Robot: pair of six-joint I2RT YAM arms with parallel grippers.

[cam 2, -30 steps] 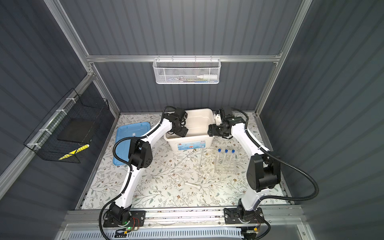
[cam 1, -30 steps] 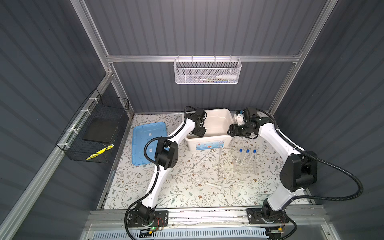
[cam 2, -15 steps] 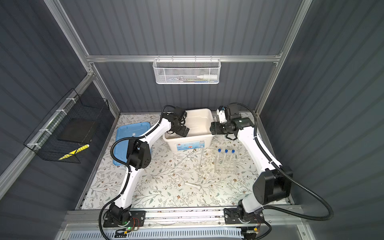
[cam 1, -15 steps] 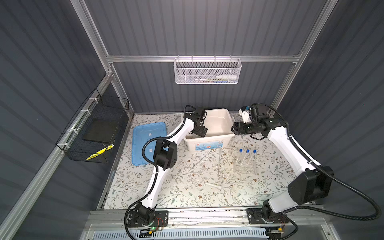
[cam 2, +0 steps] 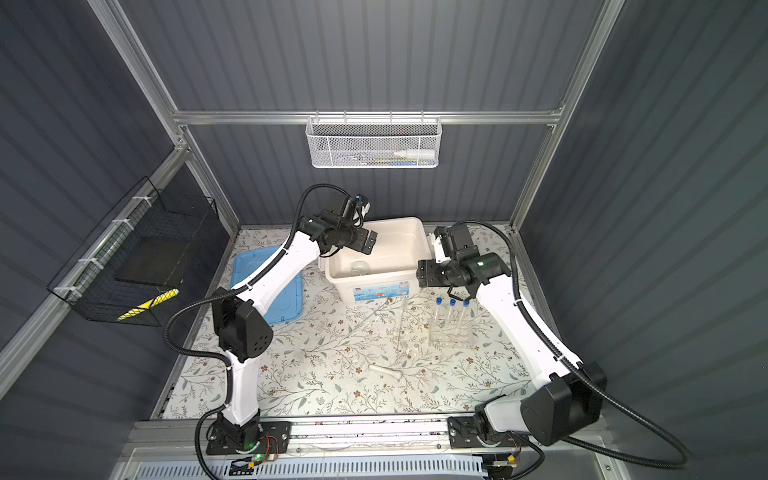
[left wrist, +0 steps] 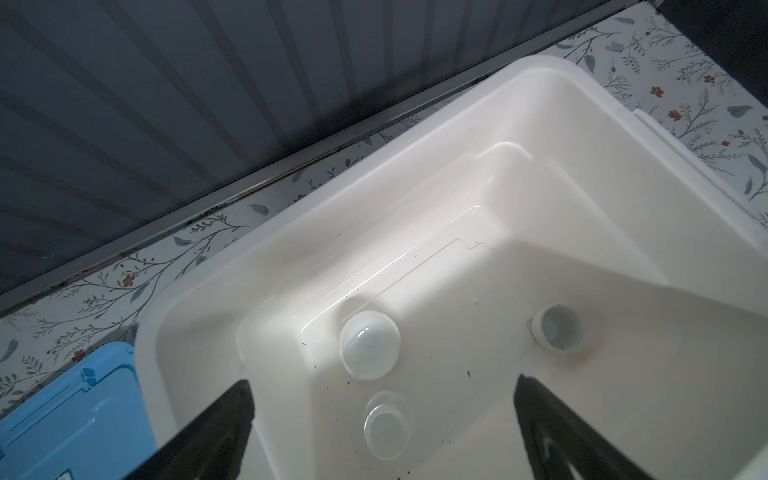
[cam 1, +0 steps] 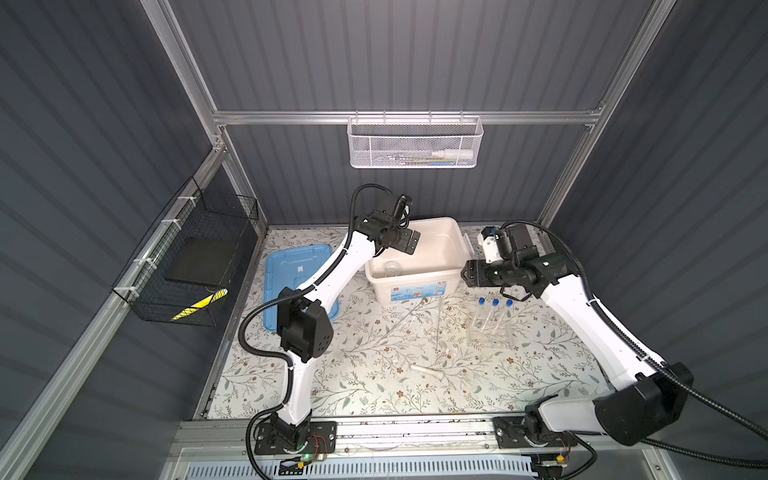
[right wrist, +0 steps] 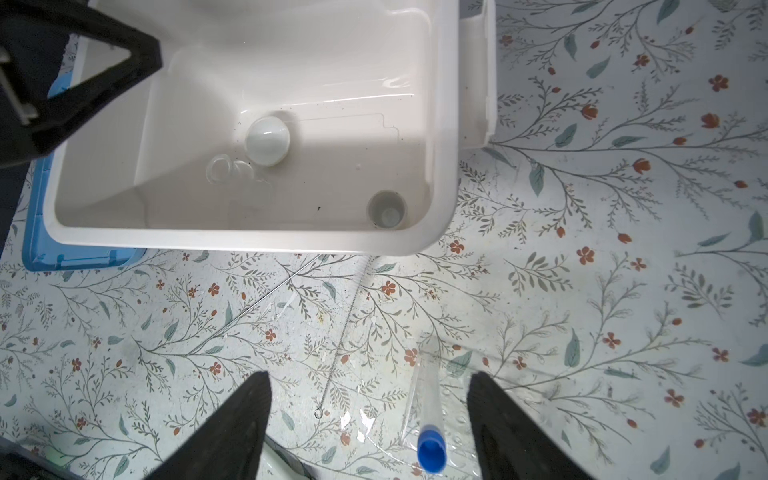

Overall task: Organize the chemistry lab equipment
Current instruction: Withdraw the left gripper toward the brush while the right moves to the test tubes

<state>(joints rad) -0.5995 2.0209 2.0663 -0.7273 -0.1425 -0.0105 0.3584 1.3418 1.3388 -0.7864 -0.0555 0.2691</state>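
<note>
here, a sort judged roughly half done. already stowed: two small white bowls (left wrist: 369,345) and one small clear beaker (left wrist: 385,428) lie on the floor of the open white tub (left wrist: 374,174), directly below the left fingers (left wrist: 224,419), which stand wide apart and hold nothing.

the right fingers (right wrist: 237,415) are also spread wide and empty. they hang just outside the tub's near corner, pointing toward the tub.

left on the desk (cam 1: 374,390):
- one clear tube rack (cam 1: 488,332), below and close beside the right fingers, carrying three blue-capped test tubes (cam 1: 494,302) upright
- two thin rods (right wrist: 345,332), lying loose on the desk between the right fingers and the tub wall, their far ends almost at the wall
- one white pestle (cam 1: 428,371), flat on the desk and well apart from both pairs of fingers, toward the arm bases

one blue lid (cam 1: 291,266) lies flat beyond the tub on the left fingers' side, under that arm.

the remaining work — rack with tubes, rods and pestle, then probably the lid — looks closest to the right fingers.
</note>
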